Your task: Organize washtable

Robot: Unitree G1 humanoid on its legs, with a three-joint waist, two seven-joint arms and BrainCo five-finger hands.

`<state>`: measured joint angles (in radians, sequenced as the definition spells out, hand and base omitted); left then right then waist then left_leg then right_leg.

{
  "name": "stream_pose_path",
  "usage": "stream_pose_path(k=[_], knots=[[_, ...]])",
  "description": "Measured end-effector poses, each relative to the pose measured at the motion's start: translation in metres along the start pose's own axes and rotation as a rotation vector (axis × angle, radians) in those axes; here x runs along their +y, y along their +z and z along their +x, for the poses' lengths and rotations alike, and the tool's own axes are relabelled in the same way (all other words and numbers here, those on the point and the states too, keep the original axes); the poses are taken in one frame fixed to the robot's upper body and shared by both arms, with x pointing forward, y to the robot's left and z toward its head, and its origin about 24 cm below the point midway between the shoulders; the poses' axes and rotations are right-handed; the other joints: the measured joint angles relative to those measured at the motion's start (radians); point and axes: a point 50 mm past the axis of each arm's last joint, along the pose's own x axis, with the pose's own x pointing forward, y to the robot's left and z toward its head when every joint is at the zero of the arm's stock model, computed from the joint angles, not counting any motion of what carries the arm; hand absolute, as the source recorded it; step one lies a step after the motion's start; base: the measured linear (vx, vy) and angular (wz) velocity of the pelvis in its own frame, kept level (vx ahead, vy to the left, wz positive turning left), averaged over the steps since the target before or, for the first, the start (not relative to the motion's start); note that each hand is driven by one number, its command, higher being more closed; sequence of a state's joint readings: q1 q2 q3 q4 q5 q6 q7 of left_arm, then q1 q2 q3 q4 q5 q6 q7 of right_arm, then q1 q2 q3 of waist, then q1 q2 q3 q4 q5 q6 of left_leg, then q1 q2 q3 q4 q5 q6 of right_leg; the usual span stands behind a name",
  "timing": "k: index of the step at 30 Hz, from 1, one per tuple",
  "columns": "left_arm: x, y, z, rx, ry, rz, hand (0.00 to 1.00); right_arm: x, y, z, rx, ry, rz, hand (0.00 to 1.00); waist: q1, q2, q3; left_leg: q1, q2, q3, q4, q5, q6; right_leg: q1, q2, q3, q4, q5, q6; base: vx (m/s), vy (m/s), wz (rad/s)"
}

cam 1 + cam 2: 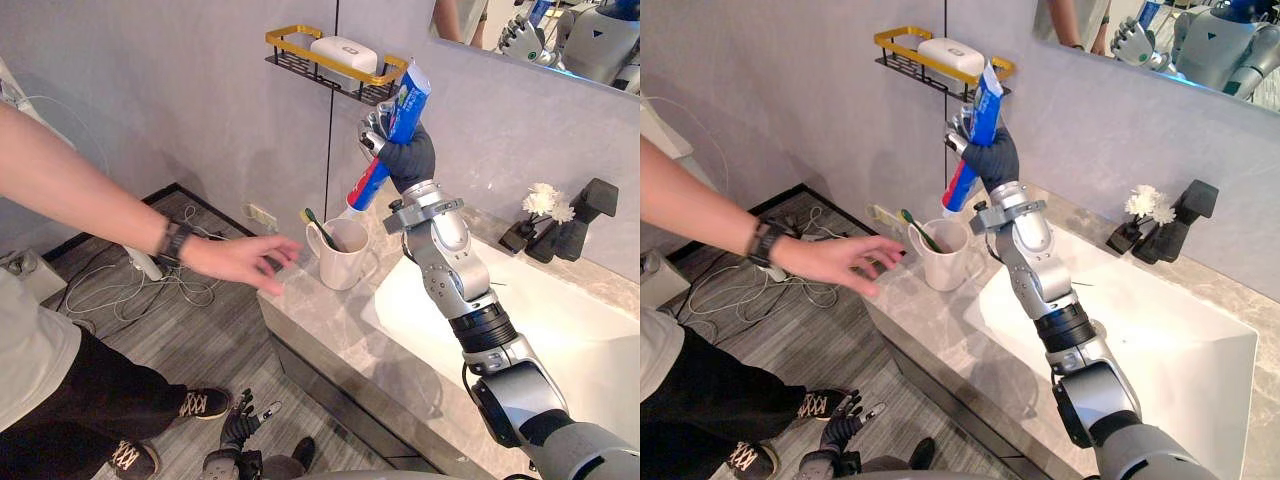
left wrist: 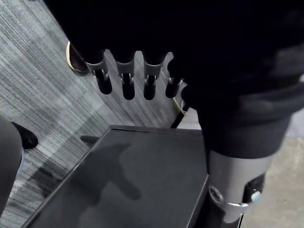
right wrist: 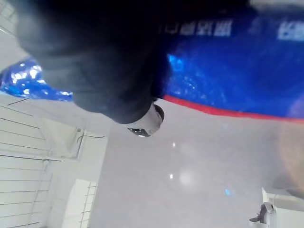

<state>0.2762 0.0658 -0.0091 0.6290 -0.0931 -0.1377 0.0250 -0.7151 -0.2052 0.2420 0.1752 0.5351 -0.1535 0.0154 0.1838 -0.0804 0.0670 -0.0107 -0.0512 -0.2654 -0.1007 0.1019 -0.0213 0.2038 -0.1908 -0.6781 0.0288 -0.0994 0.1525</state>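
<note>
Smooth grey wall [image 1: 200, 100] with a vertical seam, a mirror [image 1: 490, 30] set high above the worktop [image 1: 320, 320], and a black wire shelf [image 1: 320, 62] with a gold rail fixed beside the seam. Pale veined stone for the worktop, with a white rectangular sink [image 1: 560, 330] sunk into it and a cabinet front [image 1: 340, 390] beneath. Grey wood-grain planks across the floor [image 1: 200, 340], a white socket [image 1: 262, 215] low on the wall, soft even light throughout.
</note>
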Motion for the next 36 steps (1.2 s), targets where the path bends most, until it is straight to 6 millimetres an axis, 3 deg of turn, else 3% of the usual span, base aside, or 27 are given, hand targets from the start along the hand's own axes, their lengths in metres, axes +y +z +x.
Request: stream_pose_path(k=[10, 17, 36], knots=[[-0.004, 0.004, 0.003, -0.006, -0.026, 0.029, 0.00, 0.002, -0.005, -0.001, 0.025, 0.011, -0.018, 1.00, 0.001, 0.007, 0.016, -0.008, 0.001, -0.002, 0.006, 0.000, 0.000, -0.007, 0.000, -0.002, 0.000, -0.002, -0.001, -0.01, -0.003, 0.00], [-0.005, 0.004, 0.003, -0.008, -0.030, 0.032, 0.00, 0.001, -0.023, -0.004, 0.112, 0.012, -0.044, 1.00, 0.000, 0.009, 0.018, -0.010, 0.001, -0.004, 0.006, 0.005, -0.006, -0.018, 0.001, -0.002, 0.005, -0.003, -0.003, 0.00, 0.000, 0.00], [-0.008, 0.004, 0.003, -0.008, -0.038, 0.043, 0.00, 0.001, -0.027, -0.008, 0.130, 0.010, -0.045, 1.00, -0.004, 0.024, 0.029, 0.006, 0.004, 0.013, 0.006, 0.004, -0.006, -0.017, -0.003, 0.019, 0.019, -0.005, -0.005, 0.00, 0.000, -0.02]])
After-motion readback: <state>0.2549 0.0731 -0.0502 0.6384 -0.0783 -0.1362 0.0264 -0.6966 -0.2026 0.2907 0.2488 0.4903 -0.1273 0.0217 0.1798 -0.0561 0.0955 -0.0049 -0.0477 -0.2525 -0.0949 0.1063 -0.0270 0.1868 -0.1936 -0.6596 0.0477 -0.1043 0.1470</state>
